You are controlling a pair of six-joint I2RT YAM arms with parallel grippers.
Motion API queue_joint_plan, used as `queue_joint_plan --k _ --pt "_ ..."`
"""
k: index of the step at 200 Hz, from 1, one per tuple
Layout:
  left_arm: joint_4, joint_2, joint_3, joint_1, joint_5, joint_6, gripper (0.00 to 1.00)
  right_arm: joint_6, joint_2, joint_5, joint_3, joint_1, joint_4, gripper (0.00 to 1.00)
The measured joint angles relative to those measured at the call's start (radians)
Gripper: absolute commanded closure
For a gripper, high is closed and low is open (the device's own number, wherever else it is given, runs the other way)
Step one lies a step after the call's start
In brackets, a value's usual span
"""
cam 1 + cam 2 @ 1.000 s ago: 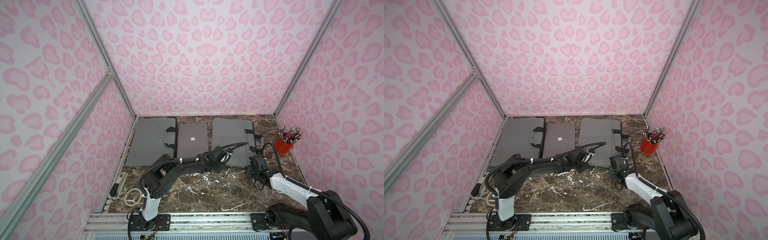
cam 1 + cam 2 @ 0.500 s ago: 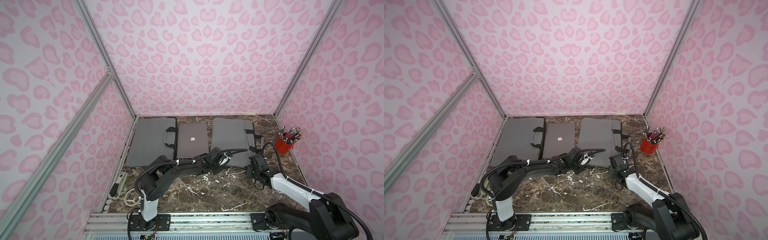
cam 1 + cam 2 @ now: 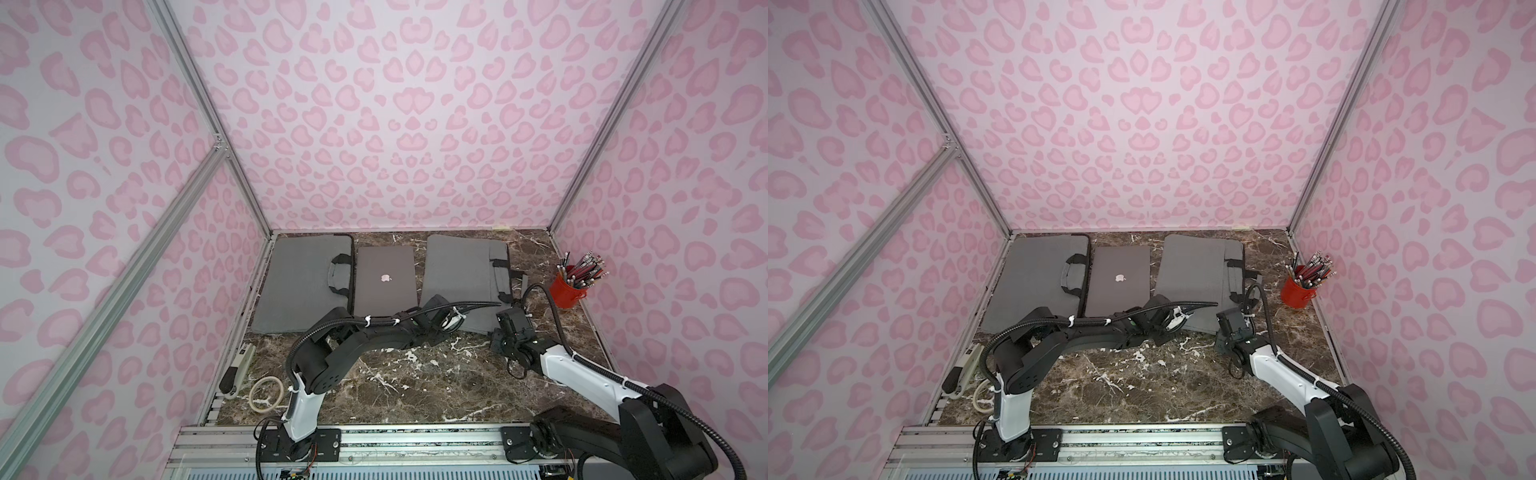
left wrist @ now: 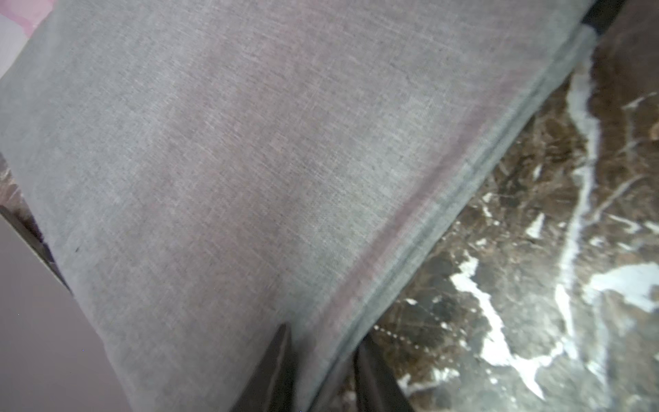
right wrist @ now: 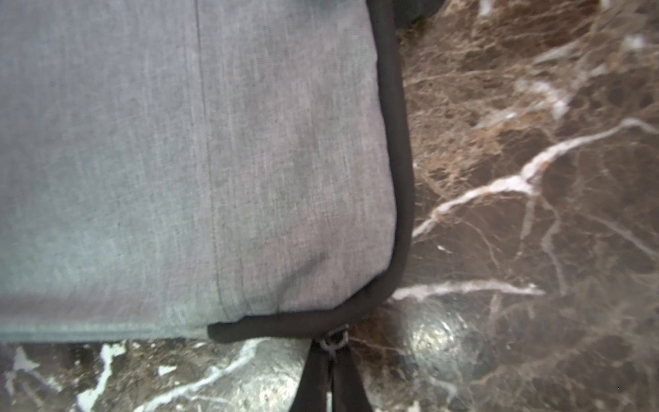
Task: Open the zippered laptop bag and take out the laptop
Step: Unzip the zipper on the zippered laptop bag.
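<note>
Grey rt bag (image 3: 457, 270) — L arm (image 3: 386, 332) across near edge; pencil cup (image 3: 566, 293) nearby.

On the brown marble tabletop (image 3: 415, 386), a closed grey metal laptop (image 3: 386, 280) lies at the back. A grey fabric handled bag (image 3: 299, 282) lies just left of it, and a second grey fabric zippered bag (image 3: 457, 278) just right. A red cup of pencils (image 3: 567, 291) stands farther right of the laptop. A pale plastic power strip (image 3: 237, 370) and a pale tape ring (image 3: 266, 388) lie left of it and nearer the front.
</note>
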Motion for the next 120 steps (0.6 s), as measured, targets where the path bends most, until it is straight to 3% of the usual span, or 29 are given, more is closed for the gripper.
queue_joint_plan --k 16,120 --pt "0.019 -0.002 -0.005 -0.001 -0.018 0.005 0.99 0.005 0.0 0.001 0.003 0.001 0.0 1.0" --pt "0.027 -0.12 -0.076 0.002 -0.082 0.022 0.99 0.04 0.0 0.048 0.042 -0.002 -0.041 1.0"
